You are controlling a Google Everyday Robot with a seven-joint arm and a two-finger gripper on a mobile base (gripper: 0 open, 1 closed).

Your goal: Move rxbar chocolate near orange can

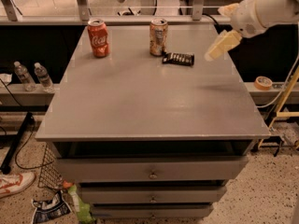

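The rxbar chocolate [178,58] lies flat on the grey table top [149,101], at the back, just right of the orange can [158,37], almost touching its base. The orange can stands upright with a silver top. My gripper [219,46] hangs above the table's right side, to the right of the bar and clear of it, holding nothing.
A red cola can [98,38] stands at the back left of the table. Drawers sit under the table top. Two water bottles [32,76] stand on a low shelf at the left. A tape roll [263,82] lies on the ledge at the right.
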